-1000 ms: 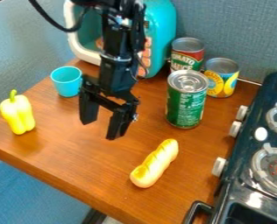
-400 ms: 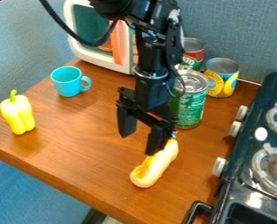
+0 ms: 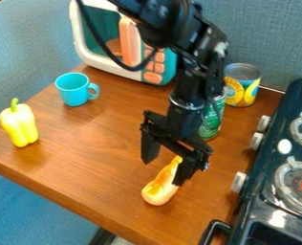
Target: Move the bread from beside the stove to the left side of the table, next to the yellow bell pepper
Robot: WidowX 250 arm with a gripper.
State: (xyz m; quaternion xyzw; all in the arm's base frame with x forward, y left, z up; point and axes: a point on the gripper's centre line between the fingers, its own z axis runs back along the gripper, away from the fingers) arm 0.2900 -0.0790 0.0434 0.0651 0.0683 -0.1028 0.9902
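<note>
Lies nearest on the wooden table (image 3: 83,177): a yellow bread roll (image 3: 157,192), far end partly covered by the black gripper (image 3: 166,171). Hangs there aslant, fingers spread wide. To the right, the stove (image 3: 259,179); to the left, a yellow pepper (image 3: 19,125). Behind, a half-hidden green can (image 3: 211,123), blue mug (image 3: 72,92), yellow can (image 3: 242,90), partly covered toy microwave (image 3: 99,63).

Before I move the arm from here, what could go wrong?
Open tool overlaps the toy bread in view; height unclear. Lowering could press a fingertip onto it.
Bread is rounded: an off-centre close might roll it.
Arm hides part of the green can; a sideways swing might clip it.
</note>
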